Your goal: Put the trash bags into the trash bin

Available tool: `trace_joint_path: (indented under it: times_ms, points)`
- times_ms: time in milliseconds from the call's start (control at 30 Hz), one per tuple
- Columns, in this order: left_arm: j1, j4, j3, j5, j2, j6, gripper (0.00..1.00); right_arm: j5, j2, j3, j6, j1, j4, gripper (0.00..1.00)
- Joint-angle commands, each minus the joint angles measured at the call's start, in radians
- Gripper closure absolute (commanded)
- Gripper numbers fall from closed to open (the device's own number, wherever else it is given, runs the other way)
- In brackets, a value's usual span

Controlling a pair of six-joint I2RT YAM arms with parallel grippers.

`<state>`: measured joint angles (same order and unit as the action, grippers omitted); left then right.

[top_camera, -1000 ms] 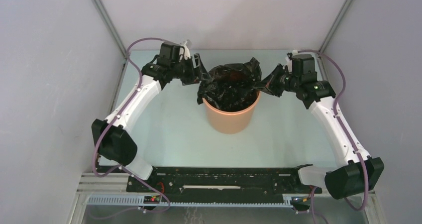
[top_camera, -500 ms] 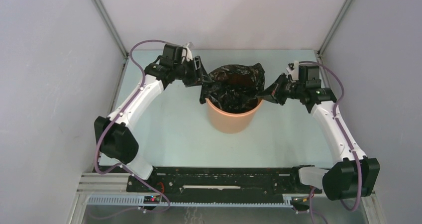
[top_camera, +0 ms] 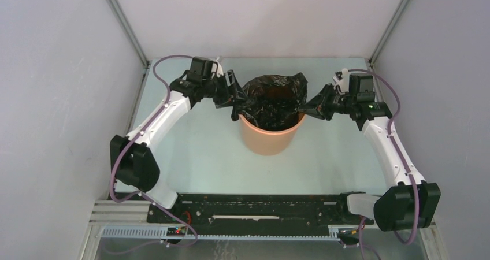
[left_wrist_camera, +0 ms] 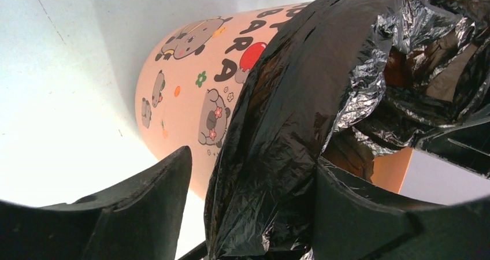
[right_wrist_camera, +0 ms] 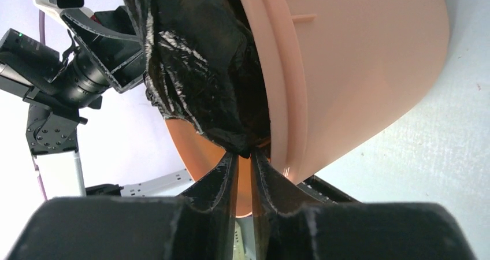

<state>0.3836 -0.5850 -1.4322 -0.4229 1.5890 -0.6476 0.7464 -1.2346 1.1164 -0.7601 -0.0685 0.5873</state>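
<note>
The left gripper [top_camera: 235, 96] is at the left rim of the trash bin [top_camera: 268, 138]. Its jaws stand wide open. In the wrist view a thick fold of the trash bag [top_camera: 273, 95] runs between the fingers [left_wrist_camera: 150, 196], with a clear gap on one side, so nothing is clamped. The orange bin stands upright mid-counter [top_camera: 196, 150], with cartoon bears and letters printed on its side. The glossy black bag sits in the bin's mouth, bunched above the rim and spilling over its left edge, while the near rim is bare. The right gripper [top_camera: 312, 107] is at the right rim. Its jaws are only a narrow slit apart, and a corner of the bag is at the fingertips [right_wrist_camera: 222, 176]. I cannot tell whether that corner is pinched.
</note>
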Motion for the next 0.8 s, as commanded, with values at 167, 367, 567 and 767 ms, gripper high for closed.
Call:
trace_joint_path:
  times_ms: [167, 367, 567, 767]
  points:
    - [-0.029, -0.163, -0.03, 0.155, -0.16, 0.123, 0.13, -0.025, 0.055, -0.013, 0.118, 0.053, 0.117, 0.64]
    - [-0.029, -0.247, -0.054, 0.233, -0.268, 0.159, 0.1, -0.01, 0.112, -0.013, 0.128, 0.061, 0.138, 0.46]
    - [-0.029, -0.224, -0.009, 0.21, -0.311, 0.139, 0.07, -0.104, 0.144, 0.088, 0.129, 0.054, 0.18, 0.34]
    - [-0.029, -0.206, -0.073, 0.133, -0.264, 0.159, 0.1, -0.376, 0.191, 0.215, 0.052, -0.067, 0.205, 0.26]
